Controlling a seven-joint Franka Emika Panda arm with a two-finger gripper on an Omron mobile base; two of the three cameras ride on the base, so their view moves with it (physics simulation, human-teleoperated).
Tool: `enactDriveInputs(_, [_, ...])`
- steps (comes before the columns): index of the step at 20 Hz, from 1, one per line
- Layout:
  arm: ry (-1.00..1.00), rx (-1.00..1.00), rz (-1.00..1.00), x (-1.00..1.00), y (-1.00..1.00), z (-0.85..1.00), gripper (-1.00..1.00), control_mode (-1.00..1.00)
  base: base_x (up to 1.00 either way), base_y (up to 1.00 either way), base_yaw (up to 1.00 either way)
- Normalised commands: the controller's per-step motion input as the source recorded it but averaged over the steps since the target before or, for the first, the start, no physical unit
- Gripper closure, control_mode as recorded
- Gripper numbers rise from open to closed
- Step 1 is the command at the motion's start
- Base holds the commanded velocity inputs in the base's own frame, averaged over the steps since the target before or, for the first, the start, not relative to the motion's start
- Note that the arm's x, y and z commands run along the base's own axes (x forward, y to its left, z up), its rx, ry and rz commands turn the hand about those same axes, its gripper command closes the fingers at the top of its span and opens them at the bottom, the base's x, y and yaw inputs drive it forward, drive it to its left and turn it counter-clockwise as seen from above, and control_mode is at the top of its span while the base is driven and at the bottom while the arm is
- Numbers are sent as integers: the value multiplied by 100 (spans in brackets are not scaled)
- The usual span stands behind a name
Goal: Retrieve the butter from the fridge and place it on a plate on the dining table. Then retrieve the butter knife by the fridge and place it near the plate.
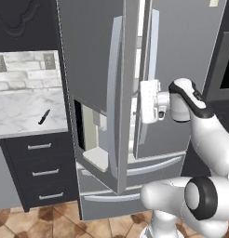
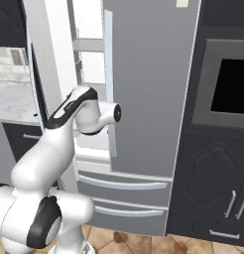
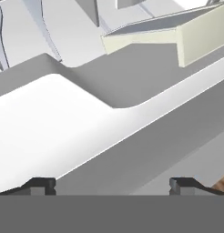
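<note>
Butter is not something you can pick out yet, so you cannot tell which shelf is holding it. Your hand is standing wide open and gripping nothing, and it is reaching into the gap between the doors of the fridge, with the left door swung open. You are judging this as the first step: the reach inside. Next you will need to find the stick. The butter knife is lying on the marble table beside the fridge.
</note>
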Motion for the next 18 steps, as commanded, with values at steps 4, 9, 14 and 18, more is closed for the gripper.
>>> enactDriveInputs(4, [0,0,0,0,35,7,-100,-100,0,0,0])
enactDriveInputs(9, [0,0,0,0,40,13,-100,-100,0,0,0])
enactDriveInputs(14, [0,0,0,-1,51,11,-100,-100,0,0,0])
enactDriveInputs(18, [0,-5,0,-22,67,12,-100,-100,0,0,0])
